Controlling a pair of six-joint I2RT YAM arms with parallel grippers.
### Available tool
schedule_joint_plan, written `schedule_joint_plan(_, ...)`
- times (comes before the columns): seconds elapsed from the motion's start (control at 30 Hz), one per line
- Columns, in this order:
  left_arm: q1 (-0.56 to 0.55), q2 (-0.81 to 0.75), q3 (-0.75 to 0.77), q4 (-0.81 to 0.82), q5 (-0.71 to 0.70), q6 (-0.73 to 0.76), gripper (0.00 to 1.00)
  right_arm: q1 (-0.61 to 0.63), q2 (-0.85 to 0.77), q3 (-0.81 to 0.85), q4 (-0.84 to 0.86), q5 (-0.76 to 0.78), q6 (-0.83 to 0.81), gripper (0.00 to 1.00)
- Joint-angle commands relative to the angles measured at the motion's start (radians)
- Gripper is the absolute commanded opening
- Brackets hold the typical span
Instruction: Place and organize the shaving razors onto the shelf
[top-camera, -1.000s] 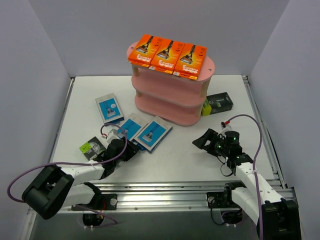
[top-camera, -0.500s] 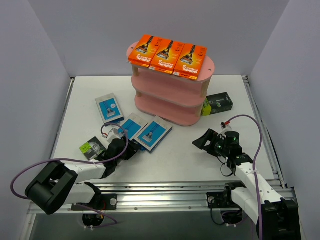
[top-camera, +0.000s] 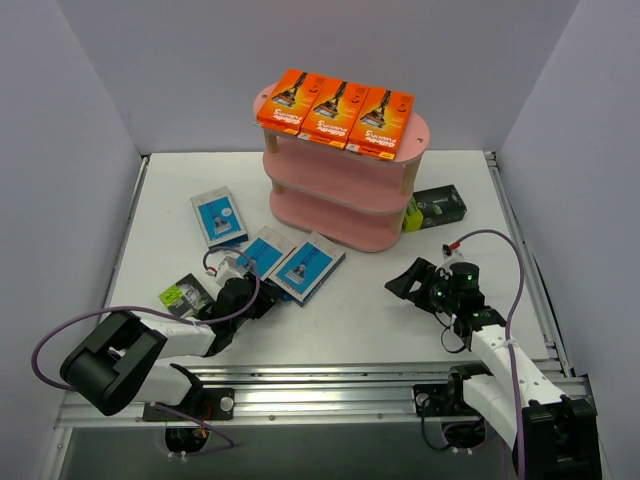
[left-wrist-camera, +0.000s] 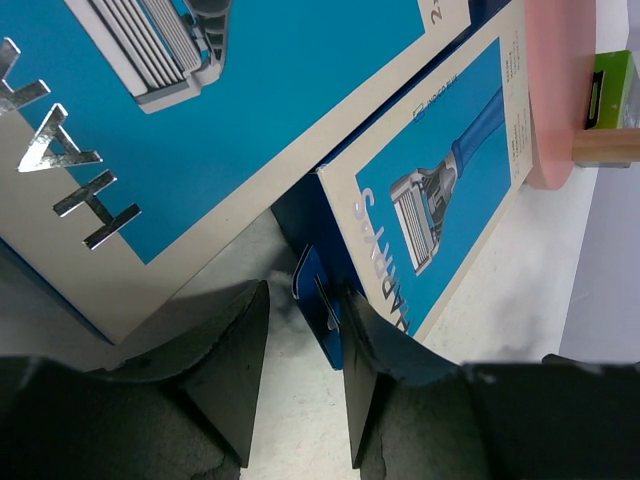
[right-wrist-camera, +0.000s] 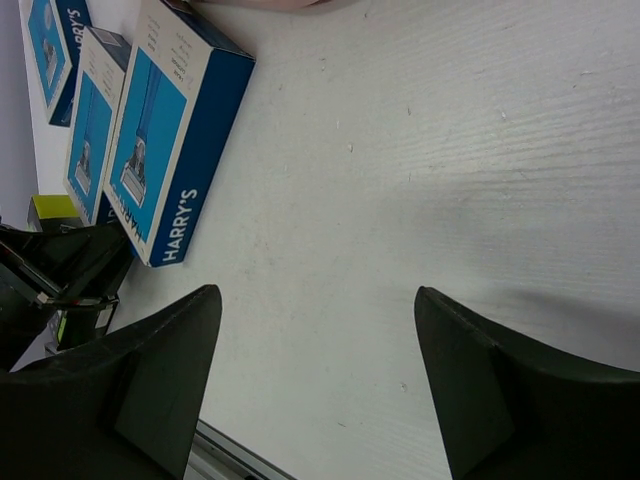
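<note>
Because five packs lie on the white table and not on the shelf, the task is judged less than half done.

At the near left, a flat black-and-lime razor pack lies just beside the left arm. Farther back, a blue-and-white rectangular razor pack lies flat, apart from the others. To its right, two more packs of that kind lie slanted and close together: the middle blue pack and the right blue pack.

The left gripper sits low at the near corner of the right blue pack. Its jaws stand partly apart, with the pack's small blue hang tab between the fingers. No clamping is visible, so treat the pack as not yet held. This low, edge-on approach suits a flat pack, since the thin end gives the fingers something to pinch.

At the far centre stands the pink three-tier oval shelf with pale wooden posts. Three bright orange razor packs lie in a row across its top board. Grouping by kind suggests one colour per tier. No packs are visible on the lower tiers from above.

Just right of the shelf's base, a second black-and-lime pack lies on the table.

At the near right, the right gripper hangs over bare table, jaws wide and released, holding nothing. It is judged to be parked clear of the left arm's work.
</note>
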Motion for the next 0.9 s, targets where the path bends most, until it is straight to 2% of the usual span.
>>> schedule_joint_plan(0.0, -0.004, 0.024, -0.013, 0.061, -0.009, -0.022, 0.43, -0.008, 0.005, -0.002, 0.030, -0.019, -0.017, 0.73)
schedule_joint_plan(0.1, -0.006, 0.035, -0.020, 0.075, -0.012, -0.042, 0.40, -0.008, 0.008, -0.002, 0.030, -0.018, -0.017, 0.73)
schedule_joint_plan(0.33, -0.029, 0.065, -0.021, 0.098, -0.049, -0.096, 0.22, -0.008, 0.009, -0.002, 0.032, -0.018, -0.017, 0.74)
schedule_joint_plan(0.53, -0.029, 0.073, -0.020, 0.107, -0.067, -0.116, 0.18, -0.010, 0.009, -0.002, 0.027, -0.018, -0.019, 0.74)
schedule_joint_plan(0.67, -0.030, 0.056, -0.027, 0.092, -0.078, -0.128, 0.09, -0.010, 0.006, -0.002, 0.029, -0.018, -0.019, 0.74)
schedule_joint_plan(0.7, -0.030, 0.044, -0.029, 0.078, -0.082, -0.139, 0.03, -0.010, 0.006, -0.002, 0.029, -0.018, -0.019, 0.74)
schedule_joint_plan(0.87, -0.030, -0.008, -0.029, 0.029, -0.090, -0.148, 0.02, -0.008, 0.005, -0.001, 0.022, -0.018, -0.019, 0.74)
